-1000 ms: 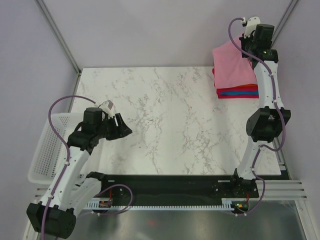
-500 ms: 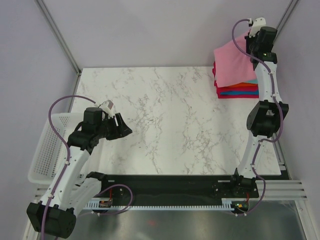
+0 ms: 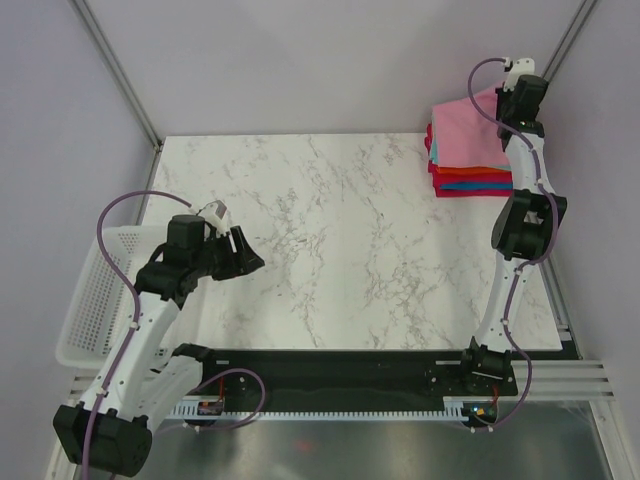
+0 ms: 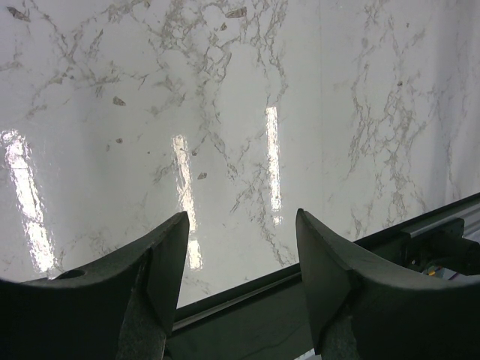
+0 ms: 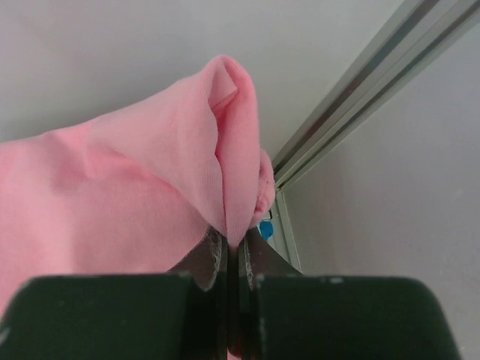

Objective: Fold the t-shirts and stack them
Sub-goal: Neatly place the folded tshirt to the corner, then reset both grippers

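The pink t-shirt (image 3: 462, 135) lies draped over a stack of folded t-shirts (image 3: 476, 184) at the table's far right corner; teal, orange, blue and red edges show beneath it. My right gripper (image 3: 503, 103) is over the stack's back right corner, shut on a bunched fold of the pink t-shirt. In the right wrist view that pink t-shirt (image 5: 135, 195) rises from between the closed fingers of the right gripper (image 5: 236, 244). My left gripper (image 3: 250, 258) hovers open over the table's left part. Nothing lies between the fingertips of the left gripper (image 4: 241, 217).
A white mesh basket (image 3: 95, 290) hangs off the table's left edge beside the left arm. The enclosure's metal post (image 5: 352, 97) and grey wall stand right behind the right gripper. The marble table top (image 3: 350, 230) stretches between both arms.
The right arm reached farther back and right with the pink t-shirt, which now lies lower and flatter over the stack. The left arm has not moved.
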`<act>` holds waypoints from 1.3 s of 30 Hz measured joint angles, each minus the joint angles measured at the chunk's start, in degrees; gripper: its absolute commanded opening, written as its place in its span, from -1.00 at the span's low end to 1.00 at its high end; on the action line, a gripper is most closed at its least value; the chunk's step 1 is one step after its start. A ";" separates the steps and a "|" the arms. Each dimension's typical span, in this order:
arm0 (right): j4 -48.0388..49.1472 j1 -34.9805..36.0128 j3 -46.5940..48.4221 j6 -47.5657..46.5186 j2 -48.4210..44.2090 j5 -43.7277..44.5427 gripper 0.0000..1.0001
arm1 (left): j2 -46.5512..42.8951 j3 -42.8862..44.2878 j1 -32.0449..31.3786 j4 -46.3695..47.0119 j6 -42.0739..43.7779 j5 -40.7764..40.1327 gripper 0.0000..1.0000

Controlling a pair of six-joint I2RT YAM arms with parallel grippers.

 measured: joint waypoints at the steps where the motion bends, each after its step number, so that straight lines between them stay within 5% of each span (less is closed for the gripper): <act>1: 0.52 -0.20 0.00 0.15 0.39 0.28 -0.96 | 0.02 0.02 0.00 0.00 0.00 0.00 0.33; 7: 4.09 -0.79 -0.02 2.29 2.78 2.45 -0.59 | 0.37 0.02 0.00 0.00 0.00 -0.02 0.33; 11: 6.88 -0.79 -0.02 4.55 4.13 3.93 0.68 | 0.39 0.00 0.00 0.00 0.00 -0.04 0.33; 14: 8.28 -0.85 0.52 5.35 5.49 5.88 0.91 | 0.37 0.00 0.00 0.02 0.00 -0.09 0.33; 24: 10.49 -3.56 -3.17 15.61 1.05 9.81 0.96 | -1.03 0.00 0.00 0.02 0.00 -0.92 0.33; 39: 20.44 -5.05 -44.70 44.00 -43.28 -5.29 0.96 | -2.67 0.00 0.00 0.63 0.00 -0.81 0.34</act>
